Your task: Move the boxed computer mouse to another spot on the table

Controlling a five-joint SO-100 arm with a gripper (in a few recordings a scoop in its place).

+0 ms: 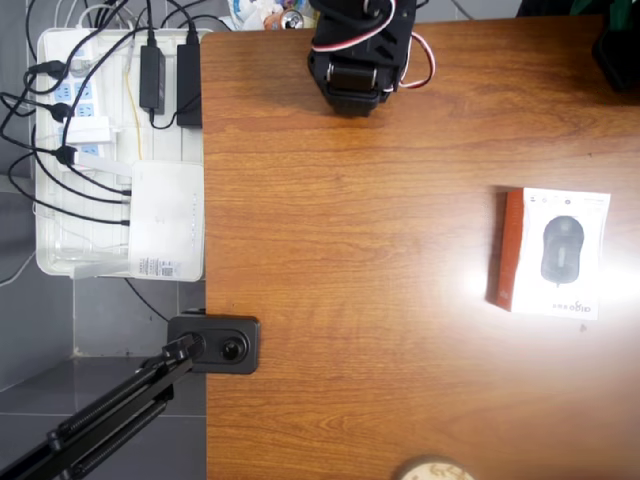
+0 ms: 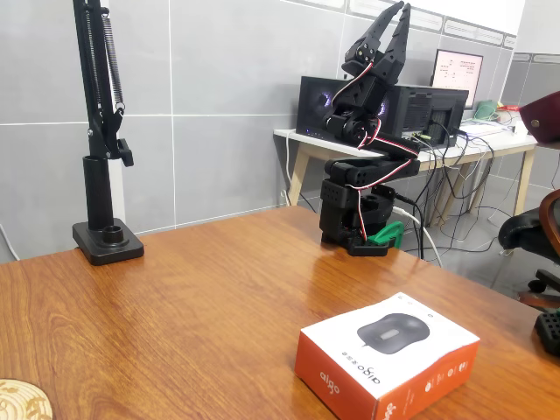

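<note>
A black robot arm (image 2: 363, 175) sits folded at the far edge of the table (image 2: 175, 297), its gripper (image 2: 391, 19) raised high and pointing at the ceiling, the two fingers close together with only a narrow gap between their tips and nothing held between them. The boxed computer mouse (image 2: 388, 356) lies flat on the glossy wood-grain surface, well apart from the arm; in the fixed view it rests near the front right of the tabletop, its white lid with the dark grey mouse picture facing up and its orange-red sides turned toward the camera. In the overhead view the box (image 1: 553, 252) sits toward the right side of the table (image 1: 350, 250), in a patch of bright glare, with its orange-red side facing left, while the arm's base (image 1: 360, 50) occupies the top edge. A black clamp stand (image 2: 101, 140) is fixed at the table's left edge in the fixed view, and the same mount (image 1: 215, 343) shows at the lower left in the overhead view. Beyond the table's left side in the overhead view, a white tray (image 1: 115, 150) holds a power strip, cables and a white router-like box (image 1: 165, 220). A round woven coaster (image 2: 22, 401) peeks in at the near corner.
</note>
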